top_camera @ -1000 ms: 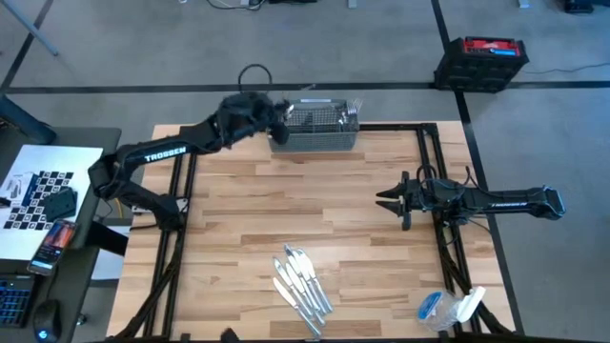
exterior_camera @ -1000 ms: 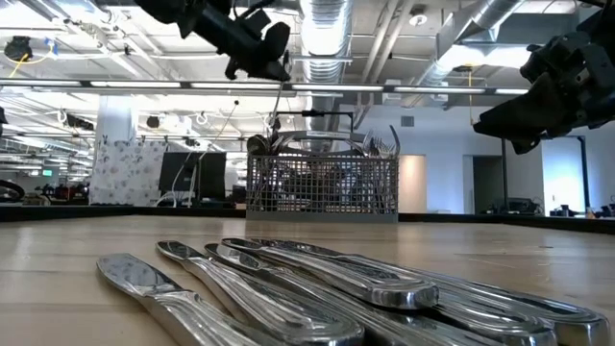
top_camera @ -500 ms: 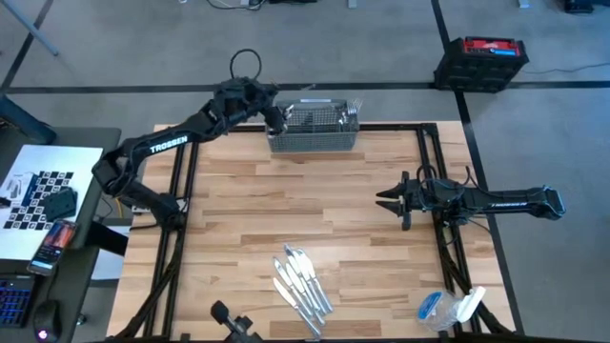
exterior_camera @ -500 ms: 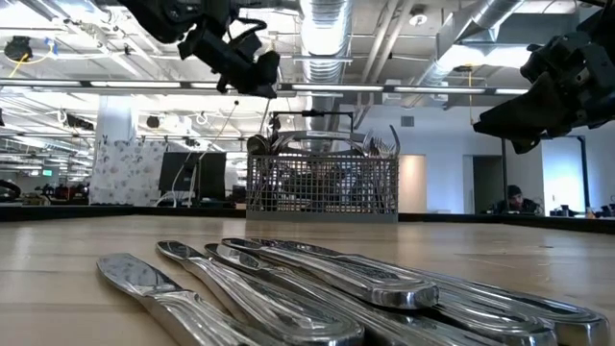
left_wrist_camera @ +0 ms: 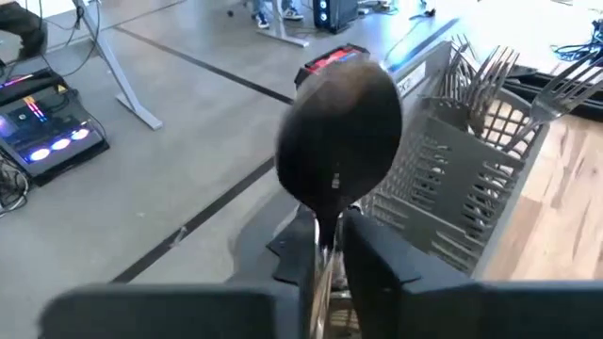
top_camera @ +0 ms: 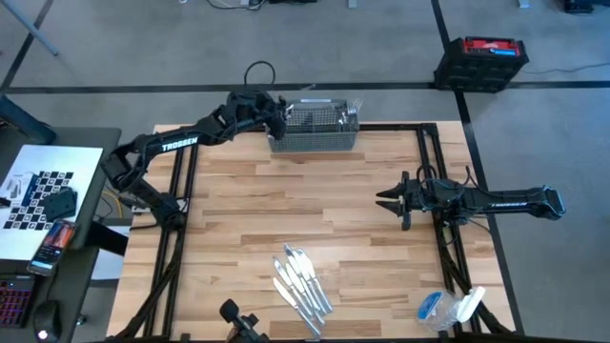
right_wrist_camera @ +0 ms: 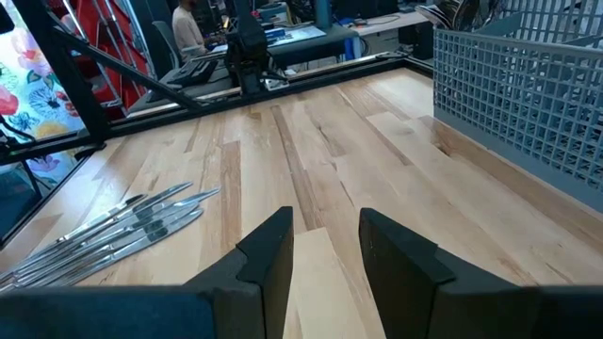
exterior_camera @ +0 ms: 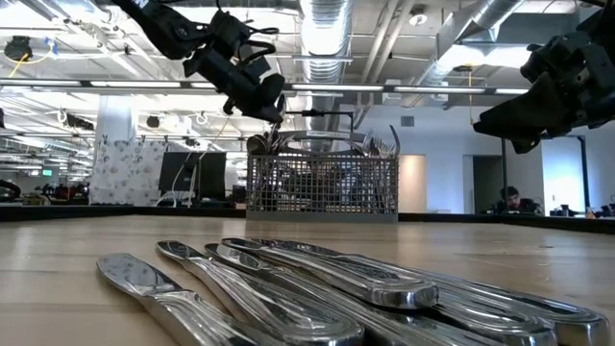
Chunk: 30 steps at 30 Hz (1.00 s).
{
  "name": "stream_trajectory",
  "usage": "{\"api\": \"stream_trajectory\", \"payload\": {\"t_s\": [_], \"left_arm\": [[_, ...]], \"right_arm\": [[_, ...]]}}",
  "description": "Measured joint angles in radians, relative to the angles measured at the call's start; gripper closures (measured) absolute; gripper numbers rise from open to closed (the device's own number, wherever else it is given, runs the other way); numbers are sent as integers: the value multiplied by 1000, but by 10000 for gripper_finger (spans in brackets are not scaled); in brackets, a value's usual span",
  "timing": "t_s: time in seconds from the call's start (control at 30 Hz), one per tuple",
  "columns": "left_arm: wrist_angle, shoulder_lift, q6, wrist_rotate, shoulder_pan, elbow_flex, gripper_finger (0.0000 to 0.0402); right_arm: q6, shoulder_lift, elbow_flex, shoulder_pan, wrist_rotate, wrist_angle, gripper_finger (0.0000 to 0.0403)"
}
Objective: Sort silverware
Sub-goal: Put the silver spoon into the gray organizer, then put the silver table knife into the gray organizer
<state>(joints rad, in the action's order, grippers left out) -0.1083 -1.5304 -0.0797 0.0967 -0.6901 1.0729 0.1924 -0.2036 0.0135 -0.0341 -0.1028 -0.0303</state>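
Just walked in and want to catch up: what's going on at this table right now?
The left gripper holds a spoon at the far-left end of the wire basket, which already has forks standing in it. A row of table knives lies on the near part of the wooden table. The right gripper waits open above the table's right side, holding nothing.
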Motion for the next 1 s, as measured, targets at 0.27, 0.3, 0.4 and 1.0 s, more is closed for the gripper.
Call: {"api": "stream_trajectory", "payload": {"t_s": [0.27,0.3,0.4,1.0], "left_arm": [[225,122,-50,11,6,29,268],[268,144,-34,16,7,29,263],[389,202,57,16,12,29,257],[666,227,126,13,236,29,264]], "right_arm": [[0,0,0,0,0,0,290],[0,0,0,0,0,0,290],[0,0,0,0,0,0,290],[0,0,0,0,0,-1,290]]}}
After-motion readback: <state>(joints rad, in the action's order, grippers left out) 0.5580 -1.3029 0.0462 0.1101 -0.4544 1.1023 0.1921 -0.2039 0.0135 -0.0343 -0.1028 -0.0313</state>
